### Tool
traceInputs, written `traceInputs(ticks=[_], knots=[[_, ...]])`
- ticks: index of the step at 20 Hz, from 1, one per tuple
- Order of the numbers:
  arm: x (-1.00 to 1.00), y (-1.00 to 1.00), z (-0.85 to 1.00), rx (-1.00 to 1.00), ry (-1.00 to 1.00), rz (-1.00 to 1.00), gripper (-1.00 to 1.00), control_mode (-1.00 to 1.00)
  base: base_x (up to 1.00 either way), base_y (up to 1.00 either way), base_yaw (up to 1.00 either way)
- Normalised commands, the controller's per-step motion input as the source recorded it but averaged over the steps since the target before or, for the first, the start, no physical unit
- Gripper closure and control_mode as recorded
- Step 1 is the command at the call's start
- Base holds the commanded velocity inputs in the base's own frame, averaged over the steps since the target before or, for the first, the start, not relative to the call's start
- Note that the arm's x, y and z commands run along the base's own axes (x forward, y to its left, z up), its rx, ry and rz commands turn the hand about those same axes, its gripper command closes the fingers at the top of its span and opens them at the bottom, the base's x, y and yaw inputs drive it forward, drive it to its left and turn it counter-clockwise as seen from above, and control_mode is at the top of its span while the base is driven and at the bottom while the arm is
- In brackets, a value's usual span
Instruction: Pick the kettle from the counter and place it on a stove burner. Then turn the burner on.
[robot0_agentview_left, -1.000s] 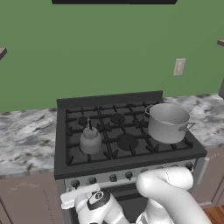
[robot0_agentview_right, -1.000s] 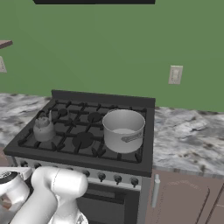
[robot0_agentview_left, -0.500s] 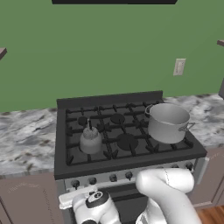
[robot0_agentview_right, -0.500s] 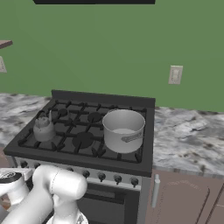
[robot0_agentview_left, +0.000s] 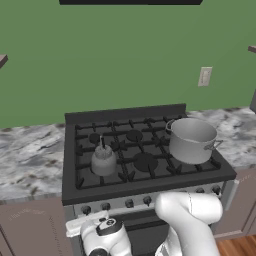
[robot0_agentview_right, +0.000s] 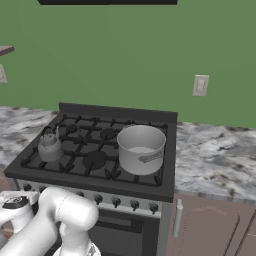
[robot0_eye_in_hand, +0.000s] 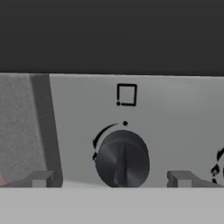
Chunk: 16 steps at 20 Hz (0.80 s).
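Hand view: my claw (robot0_eye_in_hand: 111, 179) is apart around the knob (robot0_eye_in_hand: 122, 159); off-centre closing could slip off it, burner unlit.

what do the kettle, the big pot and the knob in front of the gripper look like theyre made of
Kettle: dull grey metal, matte, thin dark handle. Stockpot: brighter brushed steel, judging by its soft sheen. Knob: dark, smooth, perhaps plastic or coated metal, set on a pale grey metallic-looking panel.

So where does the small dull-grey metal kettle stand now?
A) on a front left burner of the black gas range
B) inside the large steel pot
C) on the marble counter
A: the small dull-grey metal kettle sits on the black grates of the range, left of the large steel pot.
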Motion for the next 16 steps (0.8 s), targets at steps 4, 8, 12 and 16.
traceInputs(ticks=[4, 8, 12, 16], knots=[[0.0, 0.0, 0.0, 0.0, -0.01, 0.0, -1.0, -1.0, 0.0, 0.0, 0.0], [0.0, 0.0, 0.0, 0.0, 0.0, 0.0, -1.0, -1.0, 0.0, 0.0, 0.0], [-0.01, 0.0, 0.0, 0.0, -0.01, 0.0, -1.0, -1.0, 0.0, 0.0, 0.0], [-0.12, 0.0, 0.01, 0.0, -0.12, 0.0, -1.0, -1.0, 0.0, 0.0, 0.0]])
